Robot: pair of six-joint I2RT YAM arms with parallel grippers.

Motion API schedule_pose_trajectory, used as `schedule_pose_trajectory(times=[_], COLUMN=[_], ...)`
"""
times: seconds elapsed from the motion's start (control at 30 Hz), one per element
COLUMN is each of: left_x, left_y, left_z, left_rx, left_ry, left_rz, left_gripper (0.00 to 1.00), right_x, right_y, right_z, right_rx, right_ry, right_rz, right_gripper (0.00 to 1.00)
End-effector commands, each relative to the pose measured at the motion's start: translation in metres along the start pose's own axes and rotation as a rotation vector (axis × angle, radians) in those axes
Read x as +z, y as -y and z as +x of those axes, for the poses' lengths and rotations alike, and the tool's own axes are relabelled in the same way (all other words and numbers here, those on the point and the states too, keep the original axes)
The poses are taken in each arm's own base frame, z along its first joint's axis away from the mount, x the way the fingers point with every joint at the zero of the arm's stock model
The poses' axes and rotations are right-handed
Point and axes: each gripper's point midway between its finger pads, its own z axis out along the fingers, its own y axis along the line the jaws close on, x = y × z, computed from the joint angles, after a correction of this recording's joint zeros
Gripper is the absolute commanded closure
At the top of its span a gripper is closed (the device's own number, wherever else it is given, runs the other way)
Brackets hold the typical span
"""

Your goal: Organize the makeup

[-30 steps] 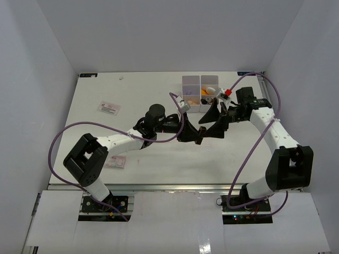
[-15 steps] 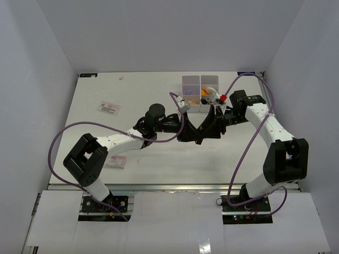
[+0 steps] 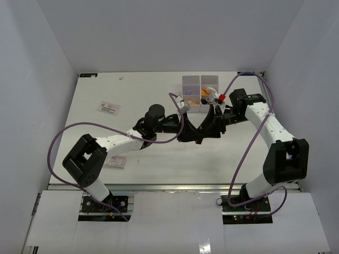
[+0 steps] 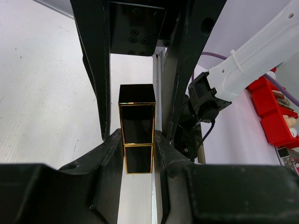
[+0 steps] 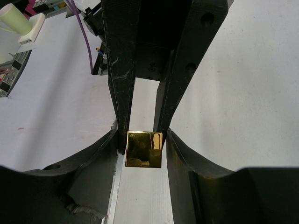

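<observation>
One lipstick (image 4: 136, 126), a square black tube in two sections, each edged with thin gold lines and capped by a mirror-gold end face, bridges both sets of jaws. The left jaws, parted only by the tube's width, clamp its lower section between their pads. The right jaws meet them tip to tip and are still part open around the other section. In the right wrist view the gold end shows between their fingers. In the left wrist view, slivers of light run beside the tube further up those fingers. From above, the tube is hidden by the black fingers, which meet over the bench (image 3: 132, 95) just on the near side of the white box (image 3: 191, 79). Orange pieces (image 3: 204, 94) lie in the box's right compartments. A pink-and-white card (image 3: 108, 108) lies far to the left, and a second card (image 3: 114, 162) lies beside the left arm. A second ago the right jaws were spread wide and stood slightly further right. They have since moved in and narrowed, while the left jaws have kept their grip.
</observation>
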Motion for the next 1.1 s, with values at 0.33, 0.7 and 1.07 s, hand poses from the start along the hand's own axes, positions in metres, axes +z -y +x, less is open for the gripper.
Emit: schedule_pose_trajectory(times=[0.33,0.7,1.07], left_x=[-0.013,-0.013,-0.01], left_y=[0.015,0.018,0.015], left_z=[0.001,-0.005,-0.008], left_rx=[0.045,0.065,0.067], left_ry=[-0.008,-0.003,-0.001], left_rz=[0.009,0.008,0.005], left_gripper=[0.99,0.99,0.99], right_x=[-0.005,-0.003,-0.002], right_y=[-0.003,0.004,0.007], right_z=[-0.025,-0.01,-0.003], right_rx=[-0.073,-0.022,0.002], right_ry=[0.013,-0.005,-0.012], right_rz=[0.014,0.013,0.009], right_gripper=[0.32,0.38,0.44])
